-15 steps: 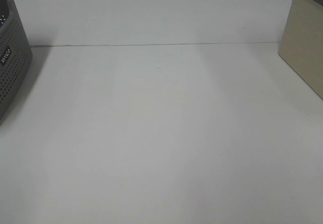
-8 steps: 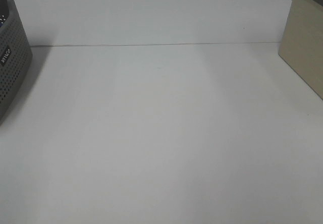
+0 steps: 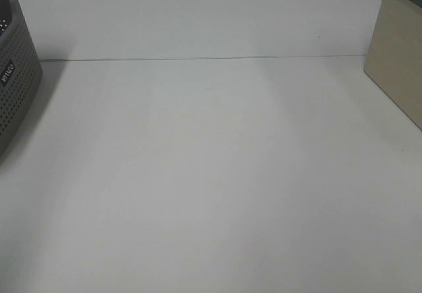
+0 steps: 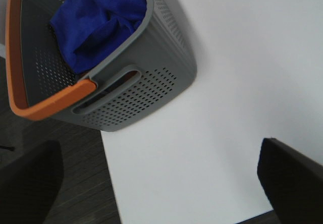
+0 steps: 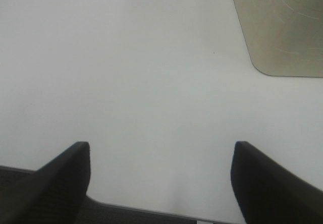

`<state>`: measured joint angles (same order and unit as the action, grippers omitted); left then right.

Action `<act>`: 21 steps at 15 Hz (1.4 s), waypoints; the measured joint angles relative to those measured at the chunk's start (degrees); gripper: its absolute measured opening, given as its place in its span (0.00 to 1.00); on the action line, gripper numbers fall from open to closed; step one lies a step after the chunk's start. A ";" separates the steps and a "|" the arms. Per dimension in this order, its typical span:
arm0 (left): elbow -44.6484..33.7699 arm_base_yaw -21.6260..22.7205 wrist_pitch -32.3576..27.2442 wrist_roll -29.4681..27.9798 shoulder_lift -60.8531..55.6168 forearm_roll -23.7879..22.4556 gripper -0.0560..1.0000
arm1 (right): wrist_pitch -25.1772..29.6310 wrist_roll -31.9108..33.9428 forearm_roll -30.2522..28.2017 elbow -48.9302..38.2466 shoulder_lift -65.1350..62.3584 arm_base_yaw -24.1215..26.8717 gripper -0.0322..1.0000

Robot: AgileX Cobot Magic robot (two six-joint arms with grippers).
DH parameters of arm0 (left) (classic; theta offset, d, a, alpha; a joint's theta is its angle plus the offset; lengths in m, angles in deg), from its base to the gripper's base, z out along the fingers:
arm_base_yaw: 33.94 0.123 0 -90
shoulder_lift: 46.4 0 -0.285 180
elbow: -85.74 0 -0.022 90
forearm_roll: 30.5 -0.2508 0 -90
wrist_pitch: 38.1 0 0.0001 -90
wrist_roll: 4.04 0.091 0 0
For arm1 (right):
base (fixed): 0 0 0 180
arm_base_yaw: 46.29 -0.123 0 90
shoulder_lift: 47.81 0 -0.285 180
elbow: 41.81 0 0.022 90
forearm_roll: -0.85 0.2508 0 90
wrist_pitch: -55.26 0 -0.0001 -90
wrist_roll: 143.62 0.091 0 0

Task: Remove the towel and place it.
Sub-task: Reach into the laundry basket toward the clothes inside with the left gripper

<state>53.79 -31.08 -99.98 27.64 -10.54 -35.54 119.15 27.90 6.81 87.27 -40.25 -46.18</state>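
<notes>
Inside the grey perforated basket (image 4: 146, 82) at the left edge of the table (image 3: 211, 174), the blue towel (image 4: 96, 17) lies bunched, so lower your left gripper (image 4: 161, 183), jaws spread wide, past the rim onto a raised fold, while the right gripper (image 5: 161, 178) hangs partly open.

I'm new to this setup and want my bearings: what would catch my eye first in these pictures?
The royal-blue towel stands out most, bunched inside the grey perforated basket with an orange rim, seen from the left wrist camera. In the high view that basket sits at the far left of the white table and a beige box at the far right, with wide bare tabletop between them.
</notes>
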 joint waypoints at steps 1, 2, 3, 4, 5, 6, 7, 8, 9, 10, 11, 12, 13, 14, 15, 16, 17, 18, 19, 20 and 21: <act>3.55 0.00 0.00 3.44 5.90 -0.29 0.99 | 0.00 0.00 0.00 0.00 0.00 0.00 0.76; 5.56 0.00 0.11 4.98 9.17 -0.34 0.99 | 0.00 0.00 0.00 0.00 0.00 0.00 0.76; 9.34 0.00 0.11 7.91 15.53 -0.40 0.99 | 0.00 0.00 0.00 0.00 0.00 0.00 0.76; 13.75 0.00 0.11 10.66 21.14 -0.46 0.99 | 0.00 0.00 0.00 0.00 0.00 0.00 0.76; 18.05 0.00 0.11 13.41 26.70 -0.46 0.99 | 0.00 0.00 0.00 0.00 0.00 0.00 0.76; 23.09 0.00 0.11 15.99 32.95 -0.52 0.99 | 0.00 0.00 0.00 0.00 0.00 0.00 0.76; 27.67 0.00 -0.17 17.70 38.27 -0.74 0.99 | 0.00 0.00 0.00 0.00 0.00 0.00 0.76; 32.66 0.00 -0.46 19.48 43.54 -1.03 0.99 | 0.00 0.00 0.00 0.00 0.00 0.00 0.76; 37.01 0.00 -0.46 21.14 47.67 -2.01 0.99 | 0.00 0.00 0.00 0.00 0.00 0.00 0.76; 41.14 0.00 -0.46 22.63 51.62 -4.30 0.99 | 0.00 0.00 0.00 0.00 0.00 0.00 0.76; 45.55 0.00 -0.29 23.43 56.26 -8.59 0.99 | 0.00 0.00 0.00 0.00 0.00 0.00 0.76; 47.33 0.00 -0.23 23.66 59.13 -12.15 0.99 | 0.00 0.00 0.00 0.00 0.00 0.00 0.76; 47.96 0.00 -0.17 23.95 61.65 -15.64 0.99 | 0.00 0.00 0.00 0.00 0.00 0.00 0.76; 47.96 0.52 -0.11 24.69 64.17 -18.11 0.99 | 0.00 0.00 0.00 0.00 0.00 0.00 0.76; 47.96 1.95 0.00 25.27 66.98 -19.02 0.99 | 0.00 0.00 0.00 0.00 0.00 0.00 0.76; 47.96 3.67 0.40 25.44 69.21 -19.02 0.99 | 0.00 0.00 0.00 0.00 0.00 0.00 0.76; 47.96 5.96 1.49 26.01 71.28 -18.79 0.99 | 0.00 0.00 0.00 0.00 0.00 0.00 0.76; 47.96 8.02 3.78 27.62 72.88 -18.22 0.99 | 0.00 0.00 0.00 0.00 0.00 0.00 0.76; 47.96 10.03 6.02 29.85 74.48 -16.90 0.99 | 0.00 0.00 0.00 0.00 0.00 0.00 0.76; 47.96 11.46 8.48 32.49 76.38 -15.30 0.99 | 0.00 0.00 0.00 0.00 0.00 0.00 0.76; 47.96 12.55 10.43 34.38 78.09 -14.55 0.99 | 0.00 0.00 0.00 0.00 0.00 0.00 0.76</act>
<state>101.74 -18.53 -89.56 62.02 67.55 -50.09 119.15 27.90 6.81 87.27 -40.25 -46.18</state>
